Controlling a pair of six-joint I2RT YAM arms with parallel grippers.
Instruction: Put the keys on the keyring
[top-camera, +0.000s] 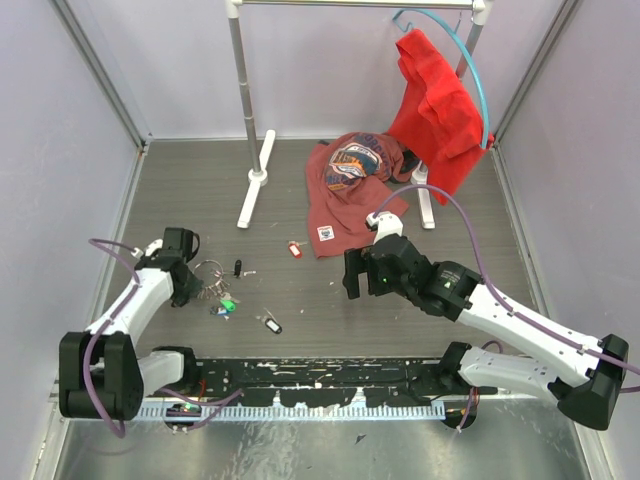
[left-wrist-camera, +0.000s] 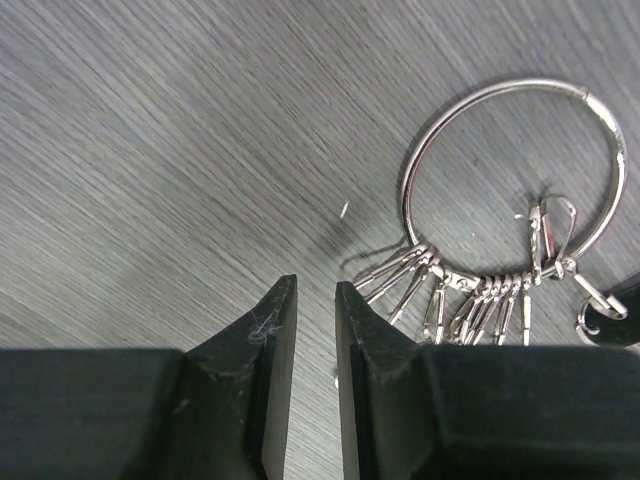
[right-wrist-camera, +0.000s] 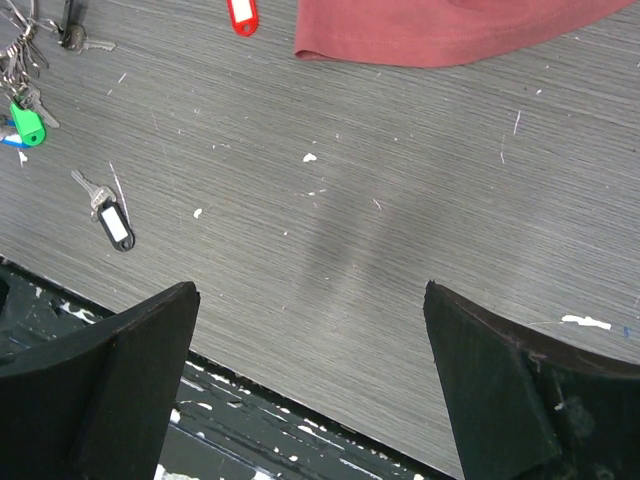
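Left gripper fills the foreground of its wrist view, jaws nearly together with a thin slit between, nothing held; keyring lies flat on the table just beside the tips. Right wrist view: right gripper spread wide, empty, with the black-and-white key well apart from it. Overhead view: black key near the keyring. Risk: the thin wire, lying flat, may skid away from the fingertips and drag its clips

Saw a grey wood-grain desk flecked with white specks. Found a garment rack standing at its back on white feet. Noted a red shirt hung from a blue hanger at the right, and a second, printed shirt crumpled on the desk beside the right foot.
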